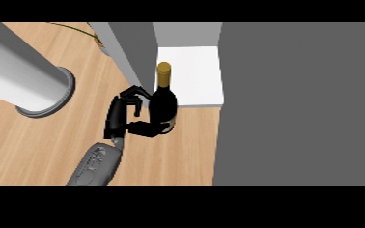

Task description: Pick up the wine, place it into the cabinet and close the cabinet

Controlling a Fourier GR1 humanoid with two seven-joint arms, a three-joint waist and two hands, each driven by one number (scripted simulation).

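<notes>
The wine bottle stands upright with its dark body over the front edge of the cabinet's white shelf, its gold-capped neck pointing toward the back of the opening. At the lower part of the bottle is the left robot hand, fingers and thumb still open round the dark glass, not yet clasping it from the left side; its grey forearm runs down and away from the bottle toward the lower edge of the view. Just left of the bottle's neck stands the cabinet's grey left side wall. Right of the bottle, the broad dark grey open cabinet door fills that side. The wooden table spreads beneath, and well left of the bottle sits a large pale cylinder.
</notes>
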